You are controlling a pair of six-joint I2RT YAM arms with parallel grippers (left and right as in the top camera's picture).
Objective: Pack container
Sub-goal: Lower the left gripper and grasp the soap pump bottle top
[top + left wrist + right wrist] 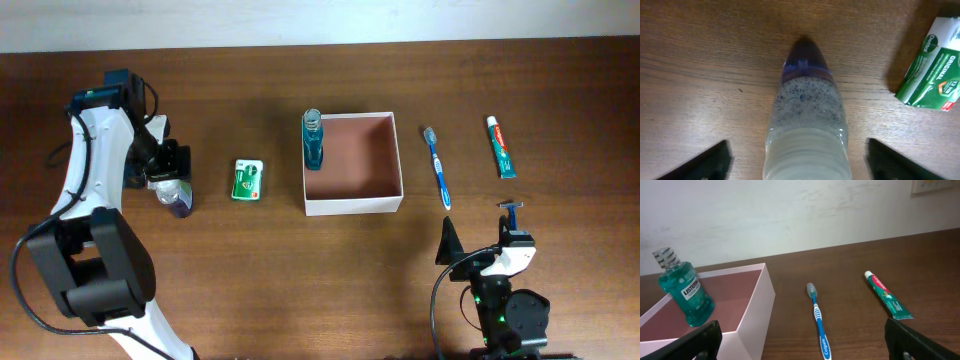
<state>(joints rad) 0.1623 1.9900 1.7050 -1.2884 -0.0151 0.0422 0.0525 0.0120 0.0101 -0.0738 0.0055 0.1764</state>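
A dark brown wooden table runs under a pale wall, and the container [352, 165] sits near the middle of it, open top up, white walls around a reddish-brown floor. A teal mouthwash bottle [313, 140] already stands in its left side; the rest of the floor is bare.

The container looks like thin card: probably light, stiff enough along the walls, and likely to slide if an item is pushed against it. It should not need lifting. If it has to be steadied, the rim of a side wall is the place to pinch.

The item to grasp now is a clear bottle [807, 120] with a dark purple cap, lying on its side at the left of the table, just left of a green floss pack [247, 179]. It is smooth, rounded plastic holding speckled liquid, so I judge it slippery, moderately heavy and prone to roll. The body below its cap looks the best place to grip, squarely across the width.

The left gripper [799, 145] straddles that bottle with its jaws apart, one finger showing on each side, both clear of the plastic; nothing is held. The right gripper [801, 330] hangs low near the table's front edge, jaws spread wide and empty, facing a blue toothbrush [818, 325] and a toothpaste tube [886, 296] that lie to the right of the container
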